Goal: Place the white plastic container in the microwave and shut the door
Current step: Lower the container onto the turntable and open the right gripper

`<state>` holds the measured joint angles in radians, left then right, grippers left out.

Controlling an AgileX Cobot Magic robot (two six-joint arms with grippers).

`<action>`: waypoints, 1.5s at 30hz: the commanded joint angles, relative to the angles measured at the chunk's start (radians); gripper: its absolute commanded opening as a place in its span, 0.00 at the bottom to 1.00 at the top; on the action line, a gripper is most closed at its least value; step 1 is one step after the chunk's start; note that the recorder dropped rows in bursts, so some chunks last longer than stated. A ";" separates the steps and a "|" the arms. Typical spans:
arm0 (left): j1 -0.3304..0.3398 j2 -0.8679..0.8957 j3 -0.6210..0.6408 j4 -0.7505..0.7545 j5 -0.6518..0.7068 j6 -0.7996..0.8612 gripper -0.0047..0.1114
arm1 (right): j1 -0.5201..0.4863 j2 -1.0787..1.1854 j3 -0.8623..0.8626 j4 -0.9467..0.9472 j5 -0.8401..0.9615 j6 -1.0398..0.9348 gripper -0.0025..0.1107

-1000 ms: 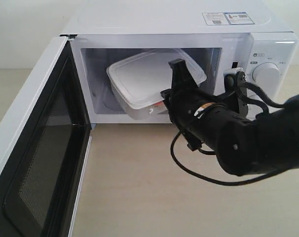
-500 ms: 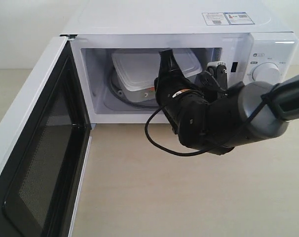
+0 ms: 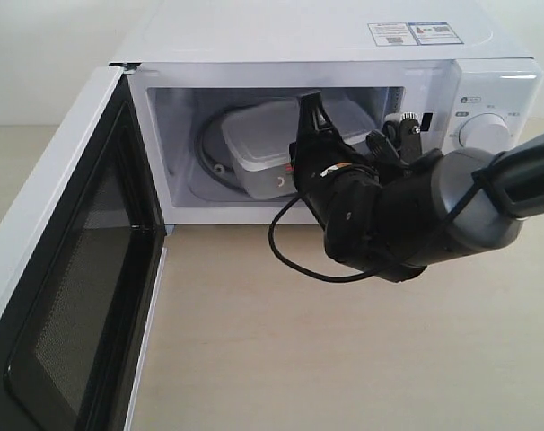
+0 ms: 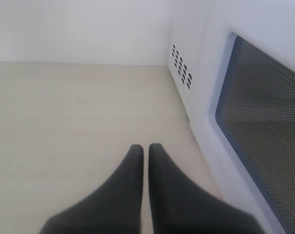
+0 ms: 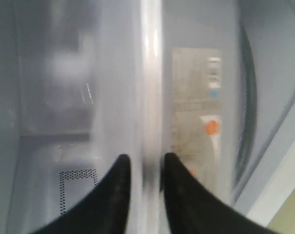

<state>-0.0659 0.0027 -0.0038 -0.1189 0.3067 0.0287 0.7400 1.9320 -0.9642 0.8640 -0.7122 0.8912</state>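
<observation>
Rt black gripper (image 5: 145, 162) is reaching level into white boxy microwave (image 3: 281, 40), jaws straddling rim of white rectangular plastic container (image 3: 258, 148) sitting inside. Cannot tell if clamped or let go. Lt gripper (image 4: 145, 148) is hovering, pinched closed.

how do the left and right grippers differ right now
Jaws: the left gripper has its fingers pressed together on nothing; the right gripper has them apart astride the rim of the white plastic container, grip unclear.
Place: the left gripper is over the table beside the outer face of the door; the right gripper reaches inside the microwave.
Both have black tapered fingers.
</observation>
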 commanded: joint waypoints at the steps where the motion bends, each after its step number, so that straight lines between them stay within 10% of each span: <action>1: 0.004 -0.003 0.004 0.004 0.000 0.003 0.08 | -0.021 -0.003 -0.005 -0.001 -0.015 -0.023 0.49; 5: 0.004 -0.003 0.004 0.004 0.000 0.003 0.08 | -0.024 -0.005 -0.005 -0.003 -0.013 -0.017 0.51; 24: 0.004 -0.003 0.004 0.004 0.000 0.003 0.08 | -0.022 -0.236 0.292 -0.286 0.071 -0.156 0.02; 31: 0.004 -0.003 0.004 0.004 0.000 0.003 0.08 | -0.022 -0.234 0.314 -0.505 0.111 -0.498 0.02; 45: 0.004 -0.003 0.004 0.004 0.000 0.003 0.08 | -0.024 -0.184 0.314 -0.335 0.012 -1.047 0.02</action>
<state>-0.0659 0.0027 -0.0038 -0.1189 0.3067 0.0287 0.7196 1.7214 -0.6557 0.5088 -0.6571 -0.1048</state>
